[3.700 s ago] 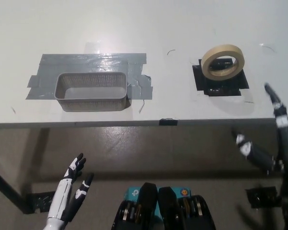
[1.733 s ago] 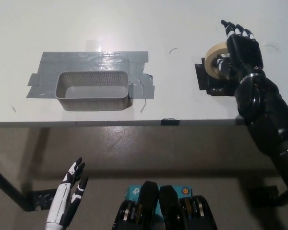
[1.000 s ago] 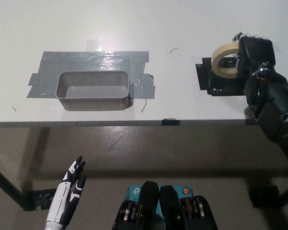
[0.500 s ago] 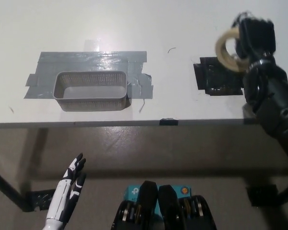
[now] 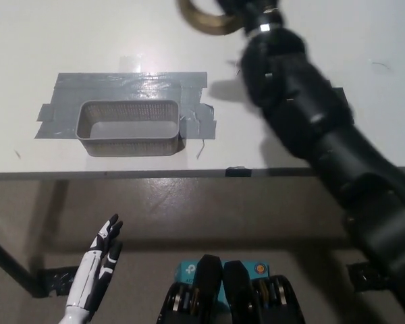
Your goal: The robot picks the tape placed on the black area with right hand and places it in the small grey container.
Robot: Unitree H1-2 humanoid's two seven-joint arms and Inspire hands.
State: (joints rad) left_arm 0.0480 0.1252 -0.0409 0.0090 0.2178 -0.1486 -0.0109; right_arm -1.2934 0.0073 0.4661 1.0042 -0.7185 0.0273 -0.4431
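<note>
Fingers of our right hand [image 5: 246, 10] are mostly cut off by the top edge of the picture, so we cannot see them well, but they are closed on the tape [image 5: 204, 19] and hold it up above the white table [image 5: 67, 40]. We see only the lower part of the tape ring, dark and a little blurred, at the top edge. It is up and to the right of the basket [image 5: 129, 127], well apart from it and not over its opening.

Our black right arm [image 5: 310, 128] comes from the bottom right and goes in a slant across the table to the top middle. It covers part of the table to the right of the basket, and we can see only the right edge of the black area under it. A shadow of the arm lies on the table, just right of the basket and a little higher.

The basket is small, grey and of mesh, and we see nothing lying inside it. It stands upright on a patch of grey tape strips [image 5: 125, 88] which is stuck to the table. The patch reaches out from the basket to the left, to the right and behind it.

Our white left hand [image 5: 98, 266] rests low, below the table's front edge and under the basket, with fingers apart and holding nothing.
</note>
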